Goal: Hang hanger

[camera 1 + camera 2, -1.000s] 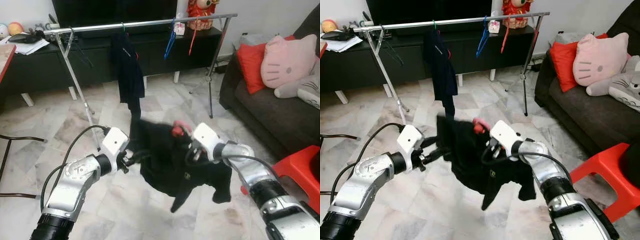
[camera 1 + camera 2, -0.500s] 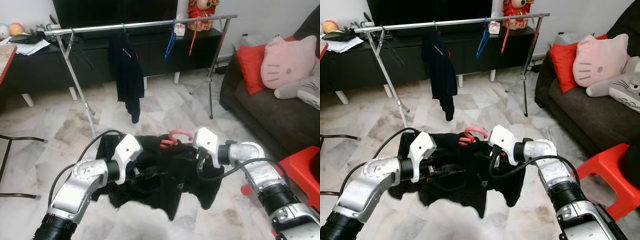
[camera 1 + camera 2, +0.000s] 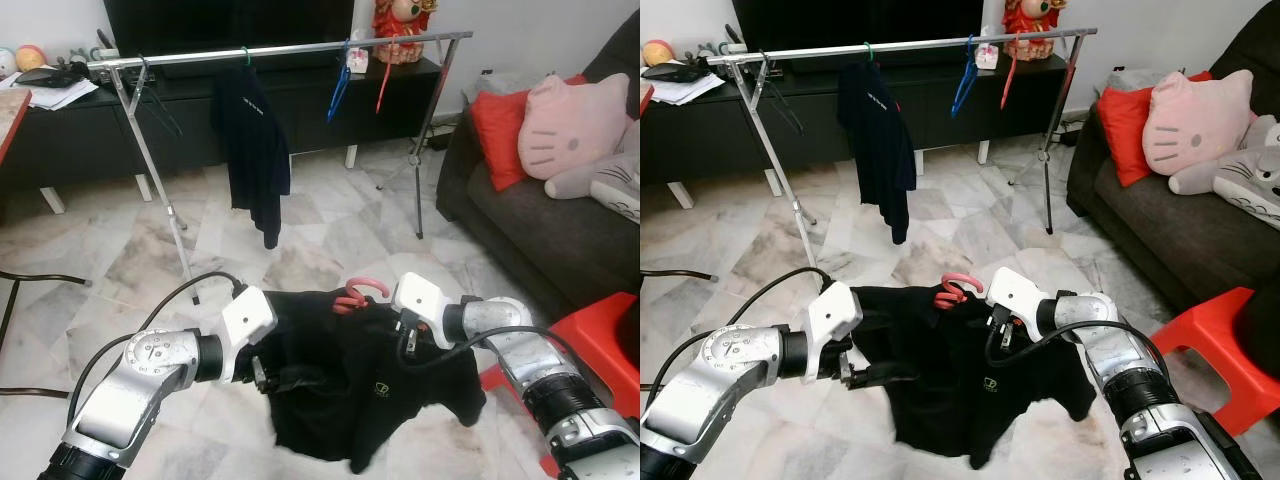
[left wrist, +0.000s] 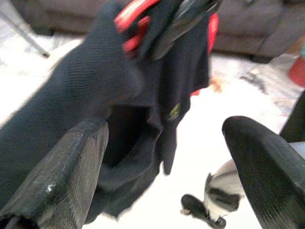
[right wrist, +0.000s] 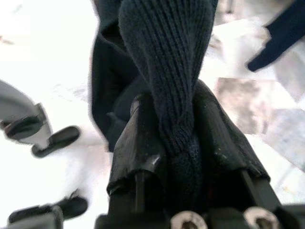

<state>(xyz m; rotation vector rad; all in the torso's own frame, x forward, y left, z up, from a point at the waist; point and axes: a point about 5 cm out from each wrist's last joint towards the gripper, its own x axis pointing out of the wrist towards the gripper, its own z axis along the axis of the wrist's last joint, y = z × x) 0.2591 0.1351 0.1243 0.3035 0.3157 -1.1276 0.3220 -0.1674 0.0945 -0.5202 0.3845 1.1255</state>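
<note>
Pink hanger mostly buried inside black shirt, hook alone visible. Right gripper fingertips pinching knit fabric, tips visible. Left gripper fingers cut off by picture edge, shirt beyond blurred. Red stool cropped at right border.

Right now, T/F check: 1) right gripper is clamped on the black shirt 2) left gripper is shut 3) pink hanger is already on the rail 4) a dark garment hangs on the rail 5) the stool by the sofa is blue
1. True: the right gripper is shut on the black shirt.
2. False: the left gripper is open, its fingers spread beside the shirt.
3. False: the pink hanger is in the shirt, held between the arms, short of the rail.
4. True: a dark garment hangs there.
5. False: the stool is red.
</note>
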